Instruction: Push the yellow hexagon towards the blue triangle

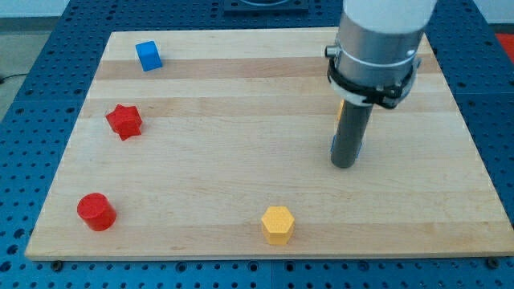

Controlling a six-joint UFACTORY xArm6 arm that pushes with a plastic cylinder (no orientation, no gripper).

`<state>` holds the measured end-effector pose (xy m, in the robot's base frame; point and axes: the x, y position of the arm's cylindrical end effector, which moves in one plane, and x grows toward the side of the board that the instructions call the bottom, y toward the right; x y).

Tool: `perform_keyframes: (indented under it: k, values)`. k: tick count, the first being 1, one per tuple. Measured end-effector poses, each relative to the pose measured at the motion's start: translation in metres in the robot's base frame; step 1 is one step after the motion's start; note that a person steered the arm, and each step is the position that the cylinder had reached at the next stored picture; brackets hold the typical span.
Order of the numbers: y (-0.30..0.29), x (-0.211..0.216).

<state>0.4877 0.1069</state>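
The yellow hexagon (278,224) lies near the board's bottom edge, a little right of centre. My tip (344,165) rests on the board up and to the right of it, well apart from it. A blue block (332,147) is mostly hidden behind the rod; only thin blue slivers show on either side, so its shape cannot be made out. A sliver of an orange-yellow block (340,111) shows just above it, also behind the rod.
A blue cube (148,56) sits at the top left. A red star (124,121) lies at the left, and a red cylinder (96,212) at the bottom left. The wooden board (241,104) rests on a blue perforated table.
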Motion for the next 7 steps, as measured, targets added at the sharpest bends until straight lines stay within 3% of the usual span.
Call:
perform_keyframes:
  k: [2,5,6,7]
  values:
    - [0.010,-0.002]
    - [0.013,0.064]
    - [0.005,0.124]
    - [-0.023,0.131]
